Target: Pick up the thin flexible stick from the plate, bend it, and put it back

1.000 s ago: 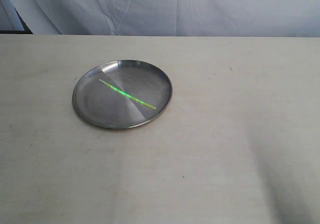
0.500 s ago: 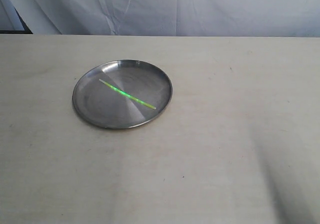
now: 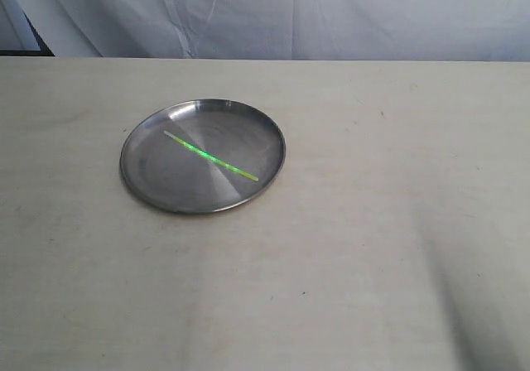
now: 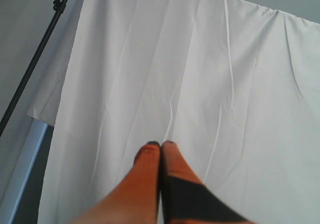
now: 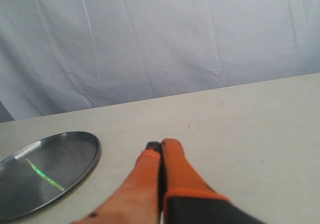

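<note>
The thin flexible stick (image 3: 210, 156), yellow-green and straight, lies diagonally across the round silver plate (image 3: 141, 172) on the left half of the table. The right wrist view also catches the plate (image 5: 85, 156) and the stick (image 5: 44, 176) off to one side. My right gripper (image 5: 161, 145) is shut with nothing in it, hovering over bare tabletop well apart from the plate. My left gripper (image 4: 160, 144) is shut too, empty, and faces only the white cloth backdrop. Neither gripper appears in the exterior view.
A pale beige table (image 3: 373, 222) spreads around the plate, its far edge meeting a white cloth backdrop (image 3: 315, 15). A black stand pole (image 4: 35, 64) runs beside the cloth in the left wrist view.
</note>
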